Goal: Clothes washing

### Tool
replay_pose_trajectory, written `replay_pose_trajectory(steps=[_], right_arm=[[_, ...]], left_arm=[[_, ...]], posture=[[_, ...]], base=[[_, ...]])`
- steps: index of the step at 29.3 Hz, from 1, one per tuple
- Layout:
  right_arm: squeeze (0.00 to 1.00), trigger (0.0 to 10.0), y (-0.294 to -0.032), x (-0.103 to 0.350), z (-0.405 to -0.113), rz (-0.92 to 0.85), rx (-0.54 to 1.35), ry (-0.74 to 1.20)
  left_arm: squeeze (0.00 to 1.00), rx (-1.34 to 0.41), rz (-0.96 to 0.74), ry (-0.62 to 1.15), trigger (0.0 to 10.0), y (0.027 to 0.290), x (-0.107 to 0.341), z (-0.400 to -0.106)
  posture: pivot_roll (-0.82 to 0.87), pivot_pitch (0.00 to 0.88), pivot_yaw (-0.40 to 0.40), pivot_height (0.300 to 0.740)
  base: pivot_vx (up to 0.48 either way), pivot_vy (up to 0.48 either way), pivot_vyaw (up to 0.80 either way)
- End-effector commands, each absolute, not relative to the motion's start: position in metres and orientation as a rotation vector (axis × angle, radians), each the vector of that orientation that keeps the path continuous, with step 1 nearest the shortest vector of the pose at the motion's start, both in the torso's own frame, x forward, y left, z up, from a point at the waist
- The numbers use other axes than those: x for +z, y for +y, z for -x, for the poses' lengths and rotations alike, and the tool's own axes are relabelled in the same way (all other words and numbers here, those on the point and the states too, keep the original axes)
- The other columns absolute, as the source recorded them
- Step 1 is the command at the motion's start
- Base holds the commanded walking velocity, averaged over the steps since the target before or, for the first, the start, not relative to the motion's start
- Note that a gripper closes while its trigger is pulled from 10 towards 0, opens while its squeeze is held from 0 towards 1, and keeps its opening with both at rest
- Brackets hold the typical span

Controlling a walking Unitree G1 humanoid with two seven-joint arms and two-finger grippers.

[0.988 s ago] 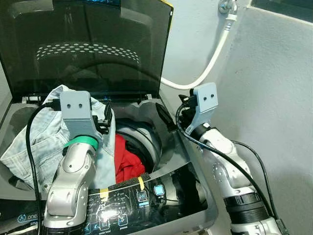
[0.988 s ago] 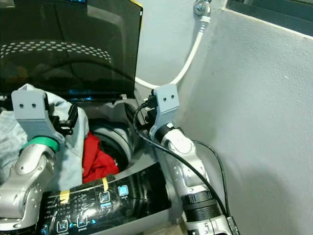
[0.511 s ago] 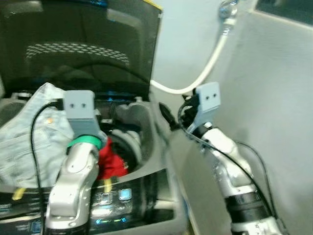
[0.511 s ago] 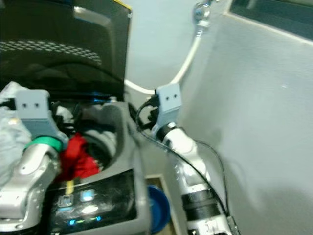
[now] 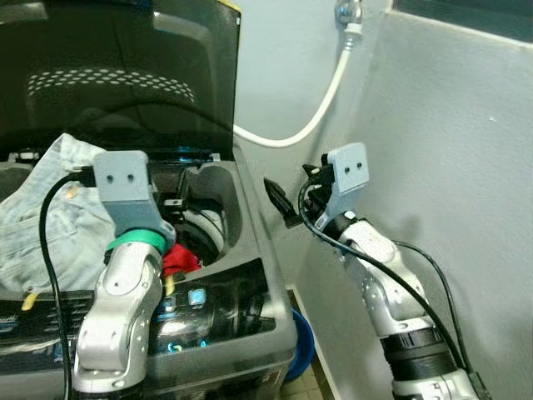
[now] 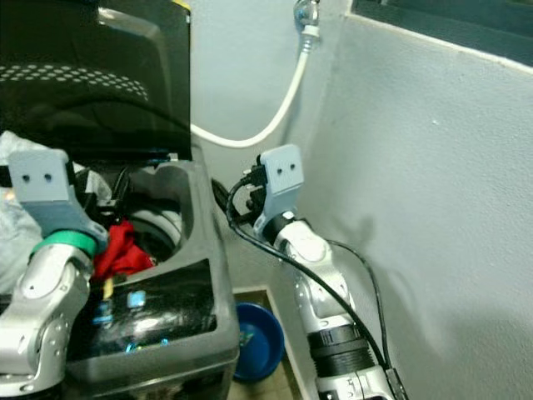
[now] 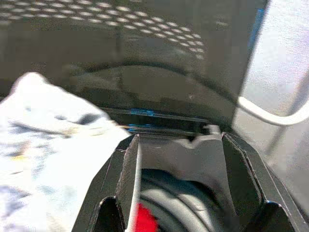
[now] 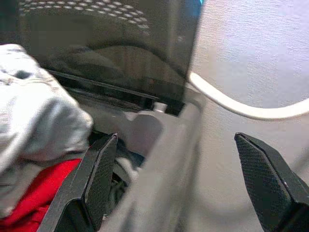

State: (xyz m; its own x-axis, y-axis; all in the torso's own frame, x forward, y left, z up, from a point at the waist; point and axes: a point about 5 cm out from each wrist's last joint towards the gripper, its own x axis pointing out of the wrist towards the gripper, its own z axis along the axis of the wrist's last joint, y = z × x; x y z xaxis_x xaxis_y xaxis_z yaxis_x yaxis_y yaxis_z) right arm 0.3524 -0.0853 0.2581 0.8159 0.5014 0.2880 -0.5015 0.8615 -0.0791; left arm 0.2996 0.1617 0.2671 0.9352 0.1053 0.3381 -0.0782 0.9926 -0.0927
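A top-loading washer [image 5: 250, 242] stands with its dark lid [image 5: 108, 75] raised. A red garment [image 5: 177, 260] lies in the drum. Pale blue jeans [image 5: 37, 233] are heaped on the washer's left rim. My left gripper [image 5: 176, 208] hangs open above the drum, beside the jeans; in the left wrist view its fingers [image 7: 128, 188] frame the drum and the red garment [image 7: 143, 220]. My right gripper [image 5: 281, 205] is open too, held just outside the washer's right wall, and its fingers [image 8: 99, 176] are both to the right of that wall's top edge.
A white hose [image 5: 312, 121] curves from a wall tap [image 5: 348, 12] down behind the washer. A blue basin [image 6: 258, 342] sits on the floor by the washer's right side. The grey wall [image 5: 450, 167] stands close on the right. The lit control panel [image 5: 208, 300] faces me.
The camera has swung right, so the washer sits further left in the picture and the blue basin has come into view. My right gripper now lies outside the washer's right wall.
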Motion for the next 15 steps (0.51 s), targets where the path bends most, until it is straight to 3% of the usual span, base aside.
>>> replay_pose_trajectory(steps=[1,15], right_arm=[[0.0,10.0,-0.0868,0.2598,-0.3527,0.004,0.532,-0.309],[0.0,10.0,-0.0859,0.2601,-0.3527,0.006,0.54,-0.31]], left_arm=[[0.0,0.083,0.08,-0.353,10.0,0.1593,0.2671,-0.2987],[0.0,0.095,0.093,-0.332,10.0,0.1607,0.263,-0.2982]], posture=[[0.07,0.032,-0.081,0.74],[0.07,0.035,-0.082,0.74]], base=[[0.0,0.0,0.0],[-0.022,0.0,0.0]])
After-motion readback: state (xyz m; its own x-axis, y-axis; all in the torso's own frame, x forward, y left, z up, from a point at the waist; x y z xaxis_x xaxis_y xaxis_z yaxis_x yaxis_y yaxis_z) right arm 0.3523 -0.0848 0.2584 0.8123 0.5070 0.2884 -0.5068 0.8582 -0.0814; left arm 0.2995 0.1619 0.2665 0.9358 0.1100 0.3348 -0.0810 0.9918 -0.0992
